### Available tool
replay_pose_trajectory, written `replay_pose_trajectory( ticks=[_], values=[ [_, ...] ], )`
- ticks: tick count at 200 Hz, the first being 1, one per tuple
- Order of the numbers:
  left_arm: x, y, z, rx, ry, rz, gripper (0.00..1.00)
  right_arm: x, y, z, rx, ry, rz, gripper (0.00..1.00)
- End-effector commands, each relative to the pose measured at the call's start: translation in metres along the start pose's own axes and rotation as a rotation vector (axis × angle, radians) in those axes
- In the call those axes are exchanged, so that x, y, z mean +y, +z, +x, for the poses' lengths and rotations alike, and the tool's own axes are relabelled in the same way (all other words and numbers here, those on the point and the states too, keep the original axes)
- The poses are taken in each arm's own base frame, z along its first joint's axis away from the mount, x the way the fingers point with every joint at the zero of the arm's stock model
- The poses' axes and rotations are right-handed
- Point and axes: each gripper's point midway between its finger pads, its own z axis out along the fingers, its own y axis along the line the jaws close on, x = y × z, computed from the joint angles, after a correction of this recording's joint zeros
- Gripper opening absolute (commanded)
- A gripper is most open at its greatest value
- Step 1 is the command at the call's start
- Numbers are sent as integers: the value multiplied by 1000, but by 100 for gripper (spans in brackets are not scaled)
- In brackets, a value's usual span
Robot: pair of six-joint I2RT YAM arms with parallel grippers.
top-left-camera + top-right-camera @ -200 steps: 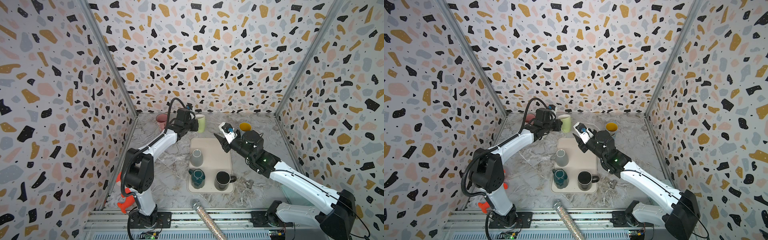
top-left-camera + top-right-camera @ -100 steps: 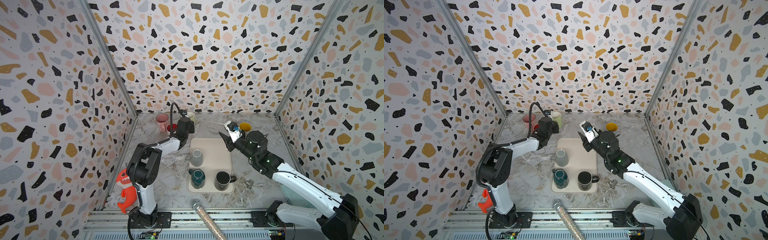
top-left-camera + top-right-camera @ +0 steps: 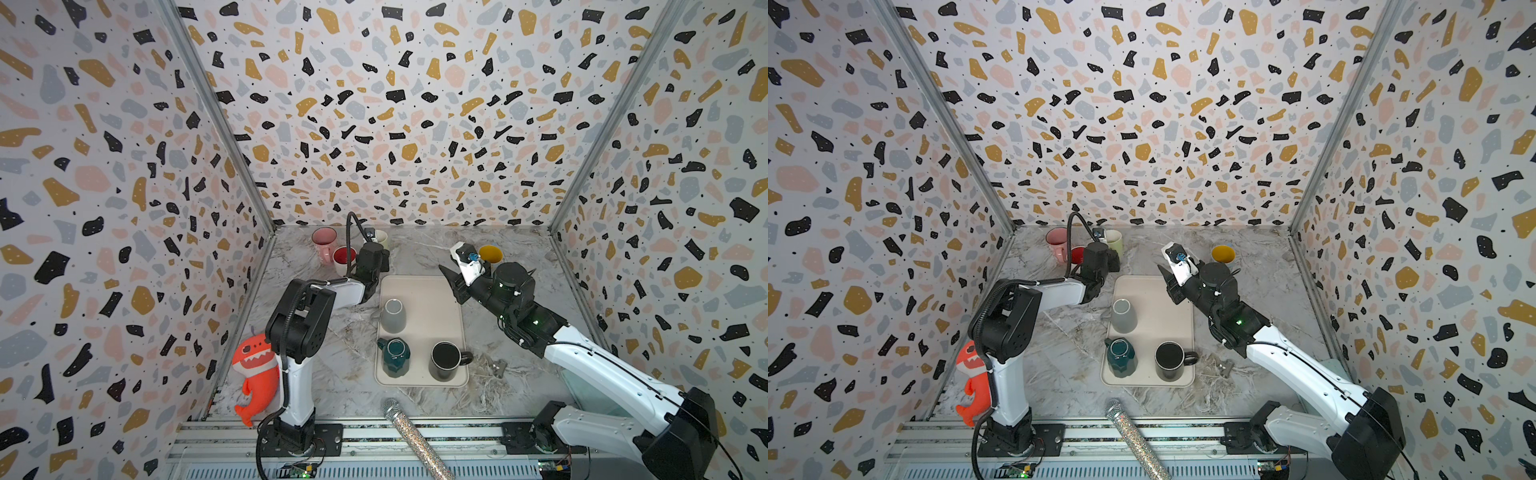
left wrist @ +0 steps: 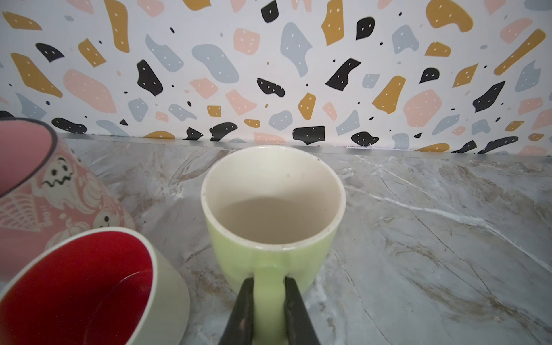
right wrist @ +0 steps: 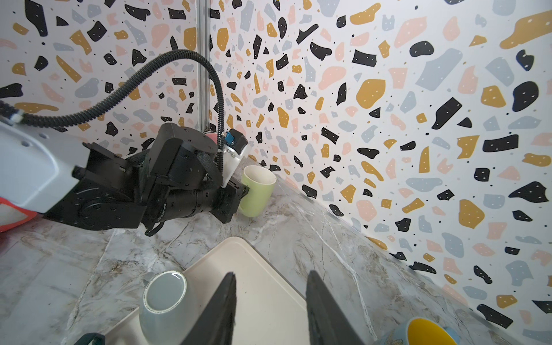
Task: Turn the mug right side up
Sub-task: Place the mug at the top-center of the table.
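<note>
Pale green ceramic mug (image 4: 273, 209) is standing mouth up near the back edge of the marble worktop (image 3: 345, 365), toward the back left corner, just beside a red-lined cream mug (image 4: 89, 283) and a pink patterned mug (image 4: 59, 191). Left gripper (image 4: 268, 282) is clamping the green mug's handle, one finger on each side. Cannot tell whether the base is touching the surface. Right gripper (image 5: 270, 274) is hovering empty, jaws parted, over the back right corner of the beige tray (image 3: 440, 299). Grey mug (image 3: 393, 316) is sitting upside down on the tray; black mug (image 3: 445, 360) is standing upright at its front right corner.
</note>
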Motion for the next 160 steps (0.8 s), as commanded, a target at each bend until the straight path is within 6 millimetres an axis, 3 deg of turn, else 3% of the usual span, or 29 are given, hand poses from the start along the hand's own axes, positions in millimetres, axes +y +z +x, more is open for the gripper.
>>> replay_pose_trajectory(
  ticks=[1, 87, 115, 160],
  values=[
    [-5, -4, -57, -183, -78, 14, 0, -4, -9, -13, -45, 21, 6, 40],
    [-8, 3, -29, -118, -85, 37, 0, -4, -10, -11, -43, 29, 7, 40],
    [-6, 1, -22, -106, -94, 34, 14, -4, -10, -12, -47, 32, 7, 40],
    [-3, -1, -13, -89, -98, 31, 24, -4, -10, -10, -44, 37, 6, 40]
  ],
)
